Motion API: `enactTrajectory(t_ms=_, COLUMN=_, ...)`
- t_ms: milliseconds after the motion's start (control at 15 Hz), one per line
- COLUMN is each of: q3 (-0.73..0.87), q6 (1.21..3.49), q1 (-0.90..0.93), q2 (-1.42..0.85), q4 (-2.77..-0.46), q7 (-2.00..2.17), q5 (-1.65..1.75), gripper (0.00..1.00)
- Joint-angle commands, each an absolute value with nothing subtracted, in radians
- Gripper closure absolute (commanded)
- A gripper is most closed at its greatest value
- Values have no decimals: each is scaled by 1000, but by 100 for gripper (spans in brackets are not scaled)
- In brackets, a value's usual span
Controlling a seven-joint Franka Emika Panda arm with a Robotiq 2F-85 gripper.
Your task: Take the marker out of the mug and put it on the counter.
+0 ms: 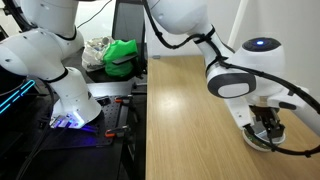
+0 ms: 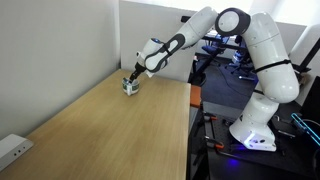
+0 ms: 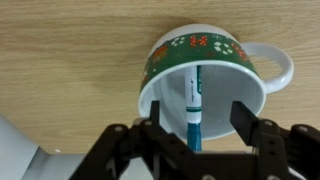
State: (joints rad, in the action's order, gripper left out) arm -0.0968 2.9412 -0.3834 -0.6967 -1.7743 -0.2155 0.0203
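In the wrist view a white mug (image 3: 165,62) with a green floral band and a handle at the right sits on the light wood counter (image 3: 70,60). A teal marker (image 3: 192,105) with a white label leans inside it. My gripper (image 3: 198,120) is open, its two fingers straddling the marker just above the mug's mouth, not touching it. In both exterior views the gripper (image 1: 266,127) (image 2: 131,83) hangs right over the mug (image 1: 258,140) (image 2: 129,88), which is partly hidden by it.
The counter (image 1: 180,110) (image 2: 110,130) has a light edge. Beside it stands a dark bench with a robot base (image 1: 70,100), and green cloth behind it. A white power strip (image 2: 12,150) lies at one corner of the counter.
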Motion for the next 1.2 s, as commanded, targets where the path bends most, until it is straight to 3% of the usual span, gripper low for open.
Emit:
enactTrajectory(t_ms=0, q3=-117, q6=2903, q1=-395, q2=-726, q4=-1731, q7=-269, q5=1, gripper=27)
enactTrajectory(t_ms=933, q3=-107, q6=2883, q1=-368, q2=-828, q4=-1604, q7=-285, q5=16, gripper=31)
enactTrajectory(t_ms=1067, q3=-107, q6=2882, q1=-364, q2=-837, q4=-1592, q7=-285, q5=17, gripper=57)
enactTrajectory(t_ms=1133, q3=-107, q6=2883, q1=-363, q2=-840, q4=-1588, q7=-285, q5=17, gripper=63)
